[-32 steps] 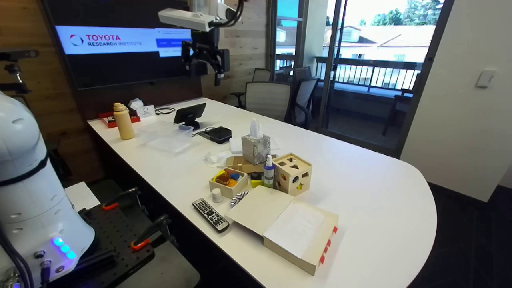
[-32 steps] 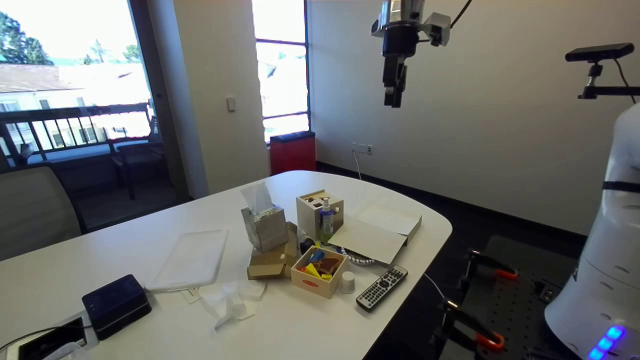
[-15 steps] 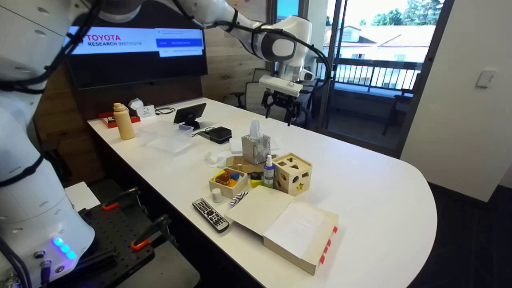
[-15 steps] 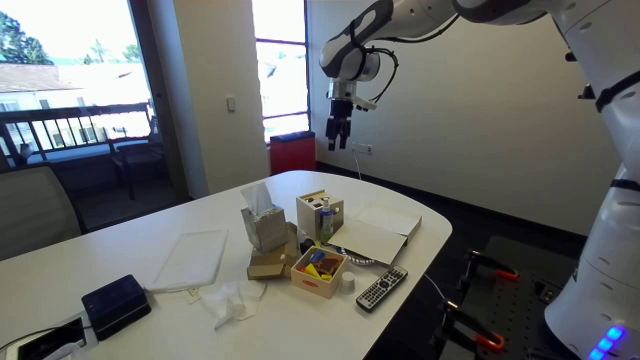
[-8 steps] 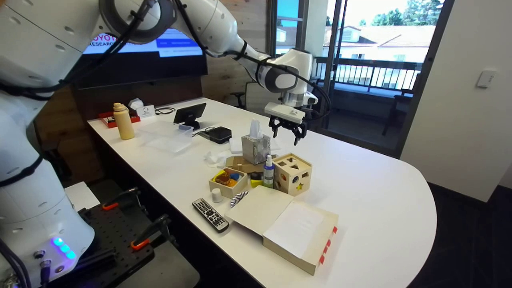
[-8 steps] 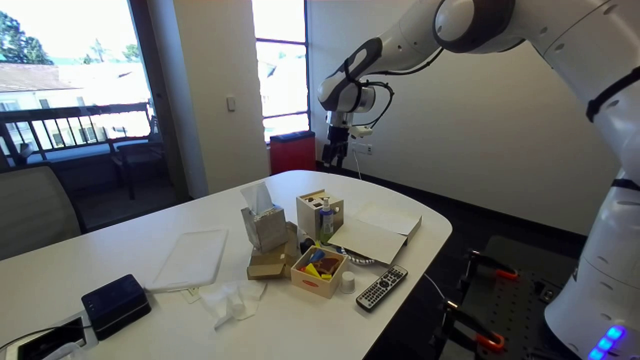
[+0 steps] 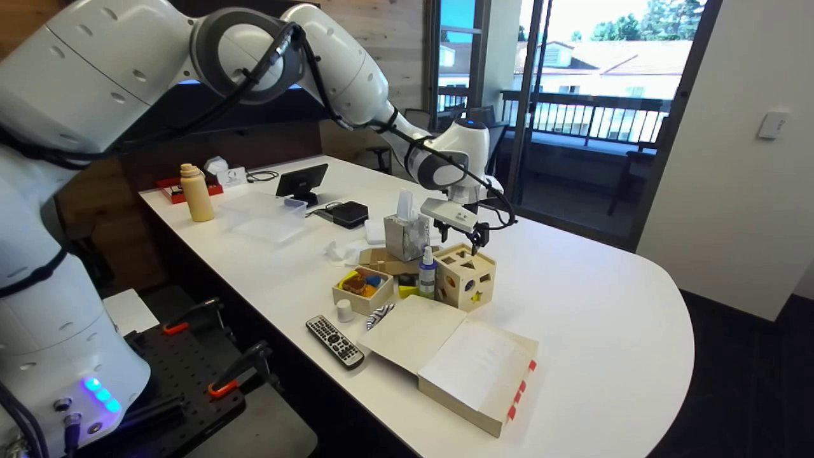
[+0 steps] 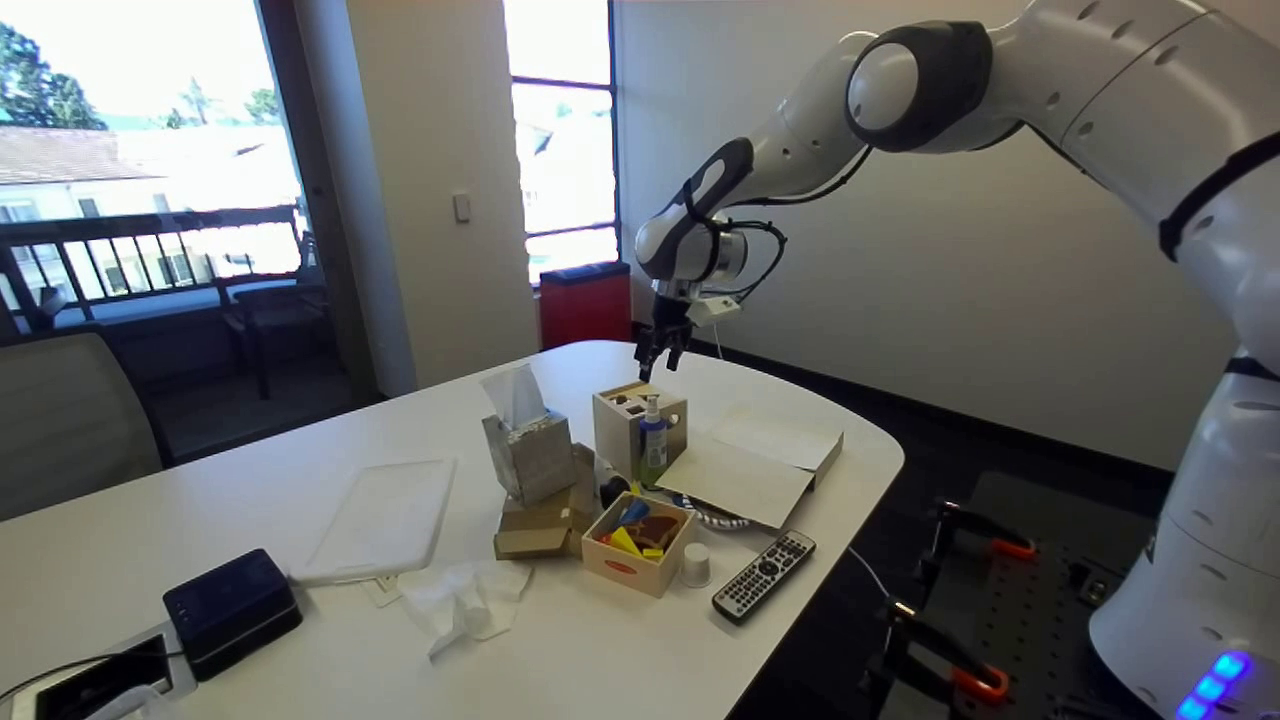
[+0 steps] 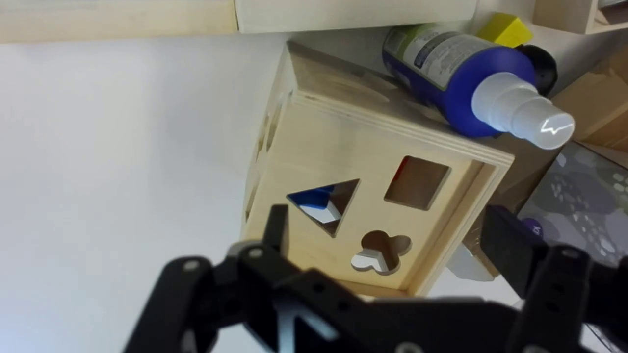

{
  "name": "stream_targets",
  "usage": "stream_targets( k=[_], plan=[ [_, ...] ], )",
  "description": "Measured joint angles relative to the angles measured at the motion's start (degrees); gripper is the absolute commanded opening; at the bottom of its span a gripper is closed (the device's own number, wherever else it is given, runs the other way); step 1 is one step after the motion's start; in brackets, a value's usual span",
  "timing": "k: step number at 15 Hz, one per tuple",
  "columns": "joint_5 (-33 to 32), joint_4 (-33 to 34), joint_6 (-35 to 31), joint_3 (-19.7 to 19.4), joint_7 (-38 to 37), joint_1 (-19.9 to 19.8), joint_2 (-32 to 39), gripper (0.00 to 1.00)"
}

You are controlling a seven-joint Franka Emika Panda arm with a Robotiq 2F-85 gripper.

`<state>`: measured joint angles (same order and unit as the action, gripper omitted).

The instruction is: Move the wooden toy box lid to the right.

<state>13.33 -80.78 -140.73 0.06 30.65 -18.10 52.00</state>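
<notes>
The wooden toy box is a pale cube with dark shape holes. It stands upright on the table in both exterior views. The wooden toy box lid is its thin top panel, with triangle, square and clover holes. In the wrist view it sits within the cube's raised edges, with a gap along one side. My gripper is open and empty just above the lid, also in an exterior view. In the wrist view, the fingers are wide apart, one over the lid, one beyond the cube's edge. Contact cannot be told.
A blue spray bottle stands against the cube. A tissue box is beside them. An open flat white box with red edge, a small wooden box of toys, a white cup and a remote lie nearby.
The arm has swung in over the table and come down from high up to just above the toy box. The gripper stays open. The objects on the table have not visibly moved.
</notes>
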Motion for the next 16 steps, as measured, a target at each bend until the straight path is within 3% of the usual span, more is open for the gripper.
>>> stream_targets(
  k=[5,16],
  plan=[
    [-2.1,0.2,-7.7,0.9,-5.2,0.2,3.3,1.00],
    [-6.7,2.4,-10.4,0.6,-12.3,0.8,7.2,1.00]
  ],
)
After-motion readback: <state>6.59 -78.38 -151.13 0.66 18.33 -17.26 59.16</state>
